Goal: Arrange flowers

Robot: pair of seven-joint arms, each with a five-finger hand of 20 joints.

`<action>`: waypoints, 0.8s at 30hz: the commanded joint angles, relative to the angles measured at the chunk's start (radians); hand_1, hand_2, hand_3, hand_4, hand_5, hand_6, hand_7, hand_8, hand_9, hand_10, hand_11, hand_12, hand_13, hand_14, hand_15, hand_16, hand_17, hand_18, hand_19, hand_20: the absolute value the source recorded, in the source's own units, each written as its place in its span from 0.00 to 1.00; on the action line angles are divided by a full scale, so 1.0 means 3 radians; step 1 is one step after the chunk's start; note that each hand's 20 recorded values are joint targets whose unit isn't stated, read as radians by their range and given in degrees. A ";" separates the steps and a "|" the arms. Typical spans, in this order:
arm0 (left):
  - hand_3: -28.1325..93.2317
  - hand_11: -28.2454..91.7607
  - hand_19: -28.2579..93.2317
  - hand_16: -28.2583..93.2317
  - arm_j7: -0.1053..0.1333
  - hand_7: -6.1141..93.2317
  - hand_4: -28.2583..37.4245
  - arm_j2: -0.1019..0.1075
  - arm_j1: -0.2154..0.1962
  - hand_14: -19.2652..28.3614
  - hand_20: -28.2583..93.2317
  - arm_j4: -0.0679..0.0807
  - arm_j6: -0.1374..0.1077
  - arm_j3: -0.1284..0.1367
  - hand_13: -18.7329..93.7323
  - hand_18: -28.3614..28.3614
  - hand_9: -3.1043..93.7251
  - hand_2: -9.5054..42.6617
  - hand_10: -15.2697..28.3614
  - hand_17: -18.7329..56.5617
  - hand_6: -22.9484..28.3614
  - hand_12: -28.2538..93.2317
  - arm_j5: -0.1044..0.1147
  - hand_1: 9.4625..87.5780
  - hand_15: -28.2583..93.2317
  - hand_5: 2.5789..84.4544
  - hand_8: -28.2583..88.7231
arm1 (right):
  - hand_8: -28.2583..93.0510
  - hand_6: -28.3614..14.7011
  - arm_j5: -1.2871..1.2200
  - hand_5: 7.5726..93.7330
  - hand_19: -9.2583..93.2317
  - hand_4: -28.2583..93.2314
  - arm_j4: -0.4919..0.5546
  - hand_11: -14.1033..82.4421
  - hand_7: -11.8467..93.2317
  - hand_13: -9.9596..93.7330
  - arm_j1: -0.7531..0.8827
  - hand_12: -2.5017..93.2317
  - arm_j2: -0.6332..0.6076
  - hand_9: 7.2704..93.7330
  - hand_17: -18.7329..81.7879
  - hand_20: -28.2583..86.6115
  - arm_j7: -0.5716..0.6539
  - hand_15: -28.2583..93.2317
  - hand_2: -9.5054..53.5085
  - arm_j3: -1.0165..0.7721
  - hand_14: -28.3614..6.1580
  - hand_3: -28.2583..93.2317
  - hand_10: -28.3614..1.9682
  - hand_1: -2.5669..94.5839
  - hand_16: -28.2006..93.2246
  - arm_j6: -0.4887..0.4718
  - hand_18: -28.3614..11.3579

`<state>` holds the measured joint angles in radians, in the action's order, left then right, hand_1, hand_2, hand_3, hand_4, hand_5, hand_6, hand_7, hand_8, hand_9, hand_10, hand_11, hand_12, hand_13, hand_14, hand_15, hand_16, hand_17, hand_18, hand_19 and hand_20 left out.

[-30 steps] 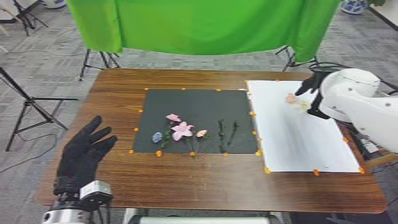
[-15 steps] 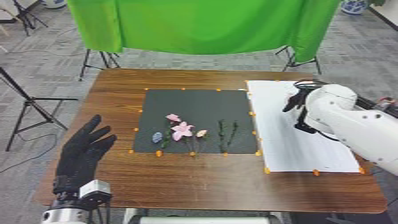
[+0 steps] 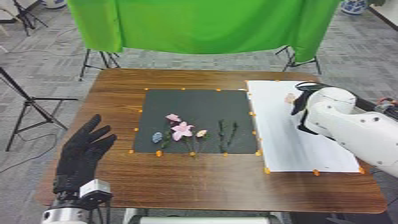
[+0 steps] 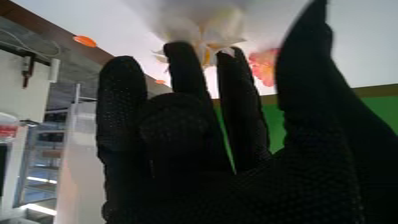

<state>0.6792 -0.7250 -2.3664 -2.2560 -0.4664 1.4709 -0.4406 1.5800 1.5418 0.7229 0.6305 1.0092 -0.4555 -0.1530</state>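
Over the white sheet (image 3: 302, 154), my right hand (image 3: 303, 106) is at the end of its arm, beside a pale pink flower (image 3: 290, 98). In the right wrist view, the right hand (image 4: 191, 165) has its fingers mostly straight; a white flower (image 4: 213, 31) lies at the fingertips, contact unclear, and a coral-pink flower (image 4: 265, 65) is close by. The dark mat (image 3: 195, 102) holds a large pink flower (image 3: 182, 131), a small pink one (image 3: 172, 117), a blue one (image 3: 157, 137), a peach one (image 3: 201, 133) and green sprigs (image 3: 234, 134). My left hand (image 3: 82, 150) is open left of the mat.
Orange markers (image 3: 159, 153) line the mat and sheet on the brown table (image 3: 213, 185). A green cloth (image 3: 204, 25) hangs behind the table's far edge. Black stands are on the floor, one at the left (image 3: 31, 100).
The right hand first moved left over the sheet, covering the flowers there, then shifted slightly back right, uncovering the pale pink one. The left hand and the mat's flowers kept still.
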 commanded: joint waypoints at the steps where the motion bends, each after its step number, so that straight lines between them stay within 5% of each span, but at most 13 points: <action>1: 0.77 0.50 0.60 0.12 -0.0060 0.18 0.09 -0.0068 -0.0008 0.92 0.36 0.0008 0.0049 0.0017 0.36 0.84 0.36 0.32 0.76 0.11 0.62 0.33 -0.0053 0.26 0.76 0.42 0.17 | 0.15 0.65 0.0104 0.59 1.00 0.01 0.0013 0.36 0.34 0.84 0.0145 0.18 -0.0005 0.71 0.60 0.27 0.0081 0.92 0.02 -0.0014 0.68 0.86 0.48 0.51 0.34 -0.0012 0.27; 11: 0.77 0.50 0.60 0.12 -0.0102 0.18 0.09 -0.0104 0.0004 0.92 0.36 0.0011 0.0065 0.0023 0.36 0.84 0.36 0.32 0.76 0.11 0.62 0.33 -0.0090 0.26 0.76 0.42 0.17 | 0.24 0.66 0.0327 0.68 1.00 0.00 0.0019 0.23 0.41 0.88 0.0116 0.33 -0.0062 0.86 0.63 0.29 0.0058 0.91 0.00 0.0184 0.73 0.80 0.66 0.61 0.36 0.0229 0.31; 12: 0.77 0.50 0.60 0.12 -0.0043 0.18 0.09 -0.0058 -0.0001 0.92 0.36 0.0006 0.0030 -0.0003 0.36 0.84 0.36 0.32 0.76 0.11 0.62 0.33 -0.0045 0.26 0.76 0.42 0.17 | 0.24 0.67 0.0363 0.70 1.00 0.00 0.0008 0.23 0.41 0.88 0.0097 0.34 -0.0050 0.88 0.63 0.29 0.0060 0.91 0.00 0.0211 0.74 0.80 0.67 0.62 0.36 0.0253 0.32; 15: 0.77 0.50 0.59 0.12 -0.0057 0.18 0.09 -0.0052 0.0005 0.92 0.36 0.0006 0.0036 -0.0003 0.36 0.84 0.36 0.32 0.76 0.11 0.62 0.33 -0.0046 0.26 0.76 0.42 0.17 | 0.25 0.69 0.0418 0.73 1.00 0.00 0.0038 0.24 0.43 0.89 0.0062 0.35 -0.0089 0.92 0.64 0.30 0.0061 0.91 0.00 0.0272 0.77 0.80 0.69 0.65 0.36 0.0344 0.33; 17: 0.77 0.50 0.59 0.12 0.0030 0.18 0.09 0.0028 0.0005 0.92 0.36 0.0002 -0.0002 -0.0038 0.36 0.84 0.36 0.32 0.76 0.11 0.62 0.33 0.0043 0.26 0.76 0.42 0.17 | 0.26 0.70 0.0454 0.75 1.00 0.00 0.0048 0.23 0.43 0.90 0.0003 0.36 -0.0104 0.93 0.65 0.31 0.0048 0.91 0.00 0.0329 0.78 0.81 0.70 0.66 0.36 0.0385 0.34; 24: 0.77 0.50 0.59 0.12 0.0070 0.18 0.09 0.0072 -0.0014 0.92 0.36 -0.0010 -0.0036 -0.0043 0.36 0.84 0.36 0.31 0.76 0.11 0.62 0.33 0.0087 0.26 0.76 0.42 0.17 | 0.25 0.69 0.0539 0.79 1.00 0.00 0.0190 0.24 0.43 0.91 -0.0217 0.37 -0.0169 0.95 0.65 0.31 0.0014 0.91 0.00 0.0434 0.79 0.82 0.69 0.66 0.37 0.0568 0.34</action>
<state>0.6821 -0.7227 -2.3610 -2.2540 -0.4630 1.4596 -0.4364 1.7083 1.5555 0.7240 0.6036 1.0218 -0.3280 -0.0204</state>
